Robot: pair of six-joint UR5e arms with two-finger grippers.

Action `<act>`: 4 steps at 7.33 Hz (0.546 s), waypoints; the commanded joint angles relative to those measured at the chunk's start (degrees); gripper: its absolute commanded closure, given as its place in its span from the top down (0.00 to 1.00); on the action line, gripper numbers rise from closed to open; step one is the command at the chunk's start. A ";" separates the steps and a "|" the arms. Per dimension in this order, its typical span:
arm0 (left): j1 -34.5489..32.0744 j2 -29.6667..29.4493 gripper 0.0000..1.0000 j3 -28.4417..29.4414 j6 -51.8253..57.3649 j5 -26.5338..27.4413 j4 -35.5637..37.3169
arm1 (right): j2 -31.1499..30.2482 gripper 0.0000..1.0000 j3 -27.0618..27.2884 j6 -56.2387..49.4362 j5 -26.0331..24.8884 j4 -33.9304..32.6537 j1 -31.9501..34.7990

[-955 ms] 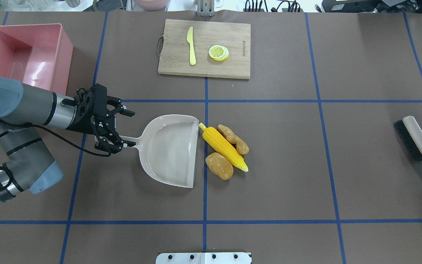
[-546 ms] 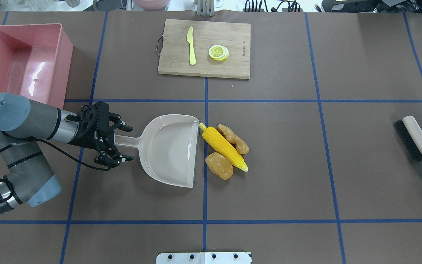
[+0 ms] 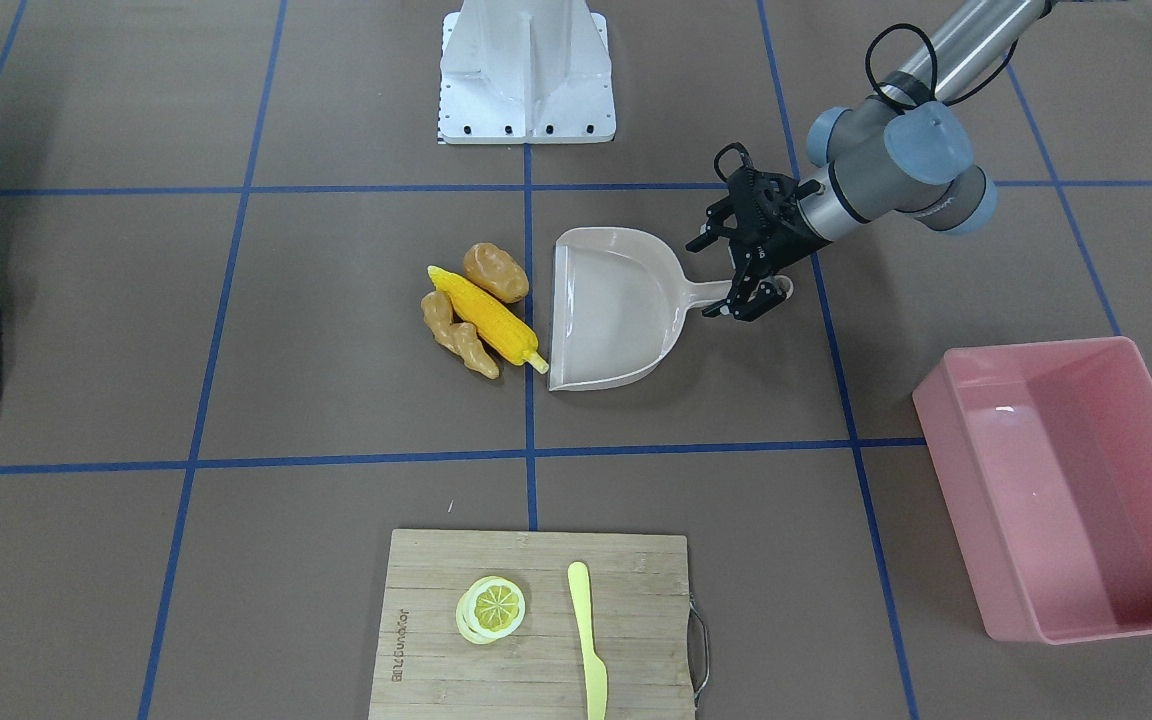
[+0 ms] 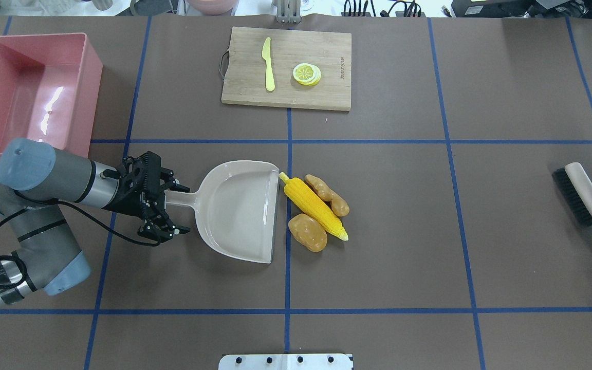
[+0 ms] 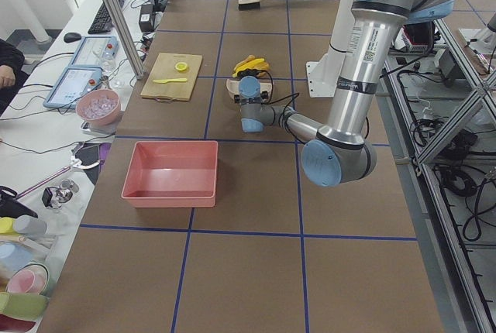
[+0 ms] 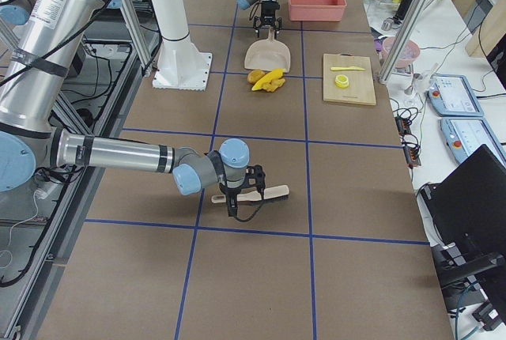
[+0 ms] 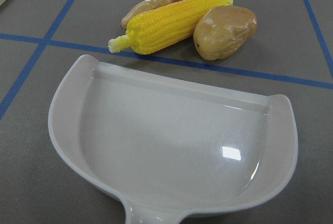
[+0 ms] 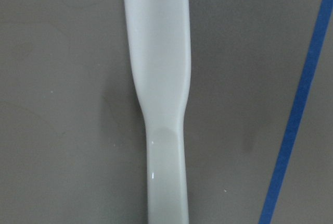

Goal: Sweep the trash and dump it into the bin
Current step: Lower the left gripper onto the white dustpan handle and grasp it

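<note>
1. Beige plastic, the dustpan [image 4: 239,210] lies flat on the brown counter [image 4: 404,246], with its straight open edge turned towards the trash.
2. The trash lies on the counter just beside that edge, outside the pan. The yellow corn cob [image 4: 314,208] runs down the middle of the little heap. The tan ginger root [image 4: 328,194] presses against one side of it, and the brown-orange potato [image 4: 307,232] against the other. The cob's stalk end almost meets a corner of the pan's lip.
3. The left hand [image 4: 180,205] is at the dustpan's handle with its fingers spread wide, one on each side, and it is not pinching the handle.
4. The pink bin [image 4: 93,92] stands upright at the robot's far left corner, well apart from the pan and the food.
5. The right hand [image 6: 241,191] hangs over the beige handle of a black-bristled brush [image 4: 581,198] at the other end of the counter. It is not gripping.
6. A wooden cutting board [image 4: 327,46] lies at the far side, carrying a yellow knife [image 4: 268,64] and a lemon slice [image 4: 307,73].
</note>
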 commanded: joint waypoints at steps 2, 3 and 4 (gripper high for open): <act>1.28 -0.58 0.98 1.19 0.03 1.20 0.16 | -0.18 0.72 -0.92 -0.26 0.05 0.28 -1.62; 1.55 -0.76 0.98 1.20 0.03 1.29 0.25 | -0.27 0.55 -0.91 -0.35 0.22 0.36 -1.62; 1.55 -0.93 0.98 1.11 0.03 1.29 0.25 | -0.27 0.28 -0.74 -0.35 0.39 0.36 -1.62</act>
